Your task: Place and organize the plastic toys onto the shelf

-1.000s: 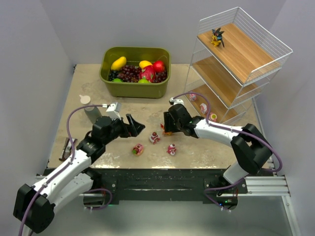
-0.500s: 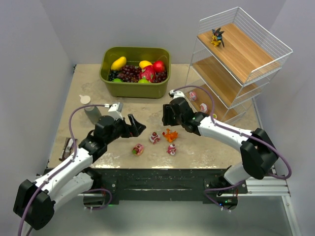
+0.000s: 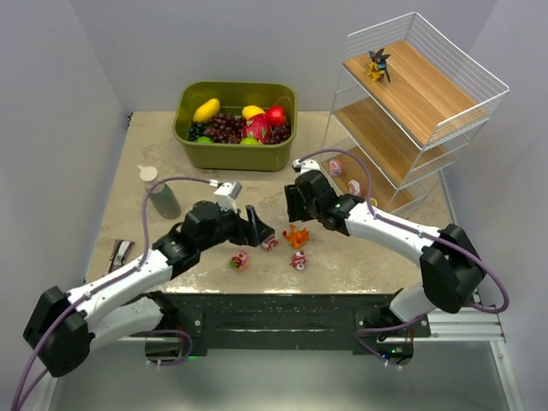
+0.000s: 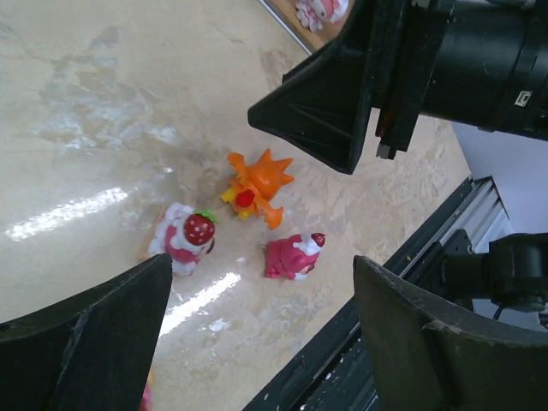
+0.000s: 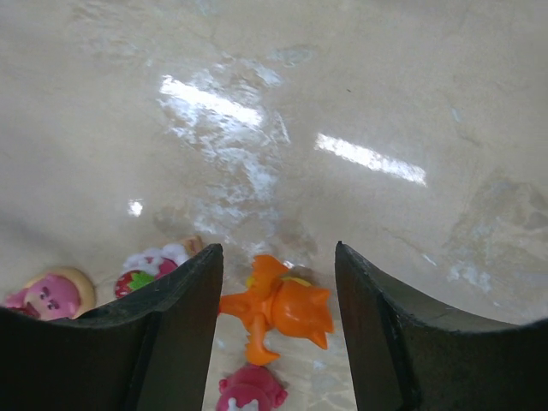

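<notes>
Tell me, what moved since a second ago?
The left arm's fingers slid right, close to the strawberry toy. The right arm's fingers backed off toward the shelf, uncovering the orange creature on the table. Both are open, holding nothing. The pink toys and green bin stayed put.

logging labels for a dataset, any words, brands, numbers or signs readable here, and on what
No readable text anywhere.
One small white mark on the right arm's black housing, left wrist view: too small to read.
No lettering visible on the plastic toys, shelf or green bin.
</notes>
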Available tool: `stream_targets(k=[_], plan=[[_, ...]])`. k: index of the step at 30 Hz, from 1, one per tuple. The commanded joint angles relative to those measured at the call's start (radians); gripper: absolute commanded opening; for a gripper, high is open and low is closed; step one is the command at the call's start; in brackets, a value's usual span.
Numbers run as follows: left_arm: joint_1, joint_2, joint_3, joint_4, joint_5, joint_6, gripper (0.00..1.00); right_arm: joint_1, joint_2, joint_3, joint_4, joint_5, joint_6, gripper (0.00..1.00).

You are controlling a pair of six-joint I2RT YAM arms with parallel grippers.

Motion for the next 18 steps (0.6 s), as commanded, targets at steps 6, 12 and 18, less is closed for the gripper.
stream_targets(k=[6,12,18], plan=[[-0.16,0.253,0.138,0.139,-0.146,-0.033,0.82,-0.024,-0.21,-0.055,-0.146,0.257,0.131,0.59],[-0.219,0.365,0.168,0.191,-0.223,-0.084,0.7,-0.071,-0.313,-0.087,-0.154,0.255,0.14,0.59],[-0.246,0.426,0.142,0.283,-0.333,-0.157,0.64,-0.085,-0.335,-0.105,-0.149,0.235,0.136,0.6]])
